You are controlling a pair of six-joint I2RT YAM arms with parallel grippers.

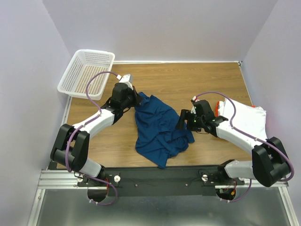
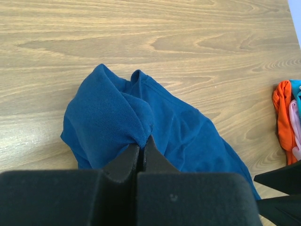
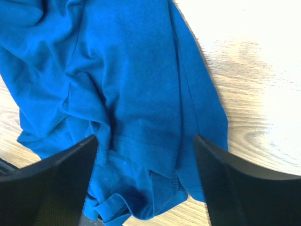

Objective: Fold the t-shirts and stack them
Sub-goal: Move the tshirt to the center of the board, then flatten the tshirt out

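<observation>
On the wood-grain table (image 1: 188, 80), left fingers (image 2: 124, 162) clamp the blue tee (image 1: 157, 127); right fingers (image 3: 61, 174) gape, seemingly empty.

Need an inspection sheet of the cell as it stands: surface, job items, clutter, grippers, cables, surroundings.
Surface: wood-grain table, bare around the items.
Job's things: dark blue tee crumpled at centre. Folded stack at right with white tee on top, orange-red tee and pink tee showing at its edge.
Clutter: white mesh basket at far left corner, tilted, nothing seen inside.
Grippers: left gripper shut on a bunch of the dark blue tee. Right gripper open, straddling its hem.
Cables: purple cable loops off the left arm. Second purple cable arcs over the right arm. No snag seen.
Surroundings: pale walls on three sides, metal rail at near edge.
</observation>
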